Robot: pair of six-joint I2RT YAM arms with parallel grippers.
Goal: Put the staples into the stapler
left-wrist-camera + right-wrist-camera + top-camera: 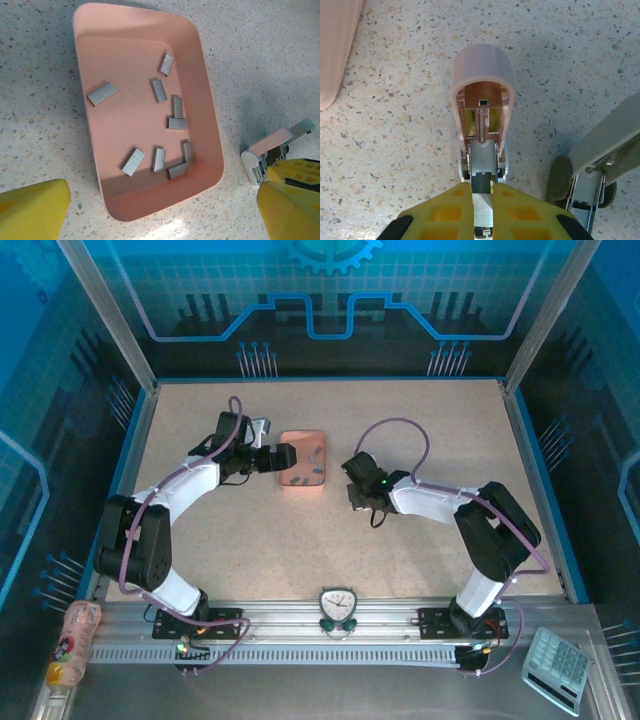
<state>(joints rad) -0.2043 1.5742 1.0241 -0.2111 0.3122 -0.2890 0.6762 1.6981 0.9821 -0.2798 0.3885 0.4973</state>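
Observation:
Several grey staples [159,90] lie loose in the salmon-pink tray [210,100], which sits mid-table [303,481]. My left gripper [164,200] is open, its yellow fingers [30,210] spread wide over the tray's near end and holding nothing; from above it sits at the tray's left edge [283,457]. The pale pink stapler [481,75] rests on the table with its lid swung open, showing the metal channel. My right gripper [482,187] [360,498] has its fingers around a grey strip of staples at the stapler's metal channel, right of the tray. The stapler [270,147] also lies just past the tray's corner.
A pale grey bar with metal parts [600,160] lies right of the stapler. The tray's corner [335,50] is close on its left. A small clock [337,607], a calculator [558,668] and a toy bottle [72,640] sit along the near rail.

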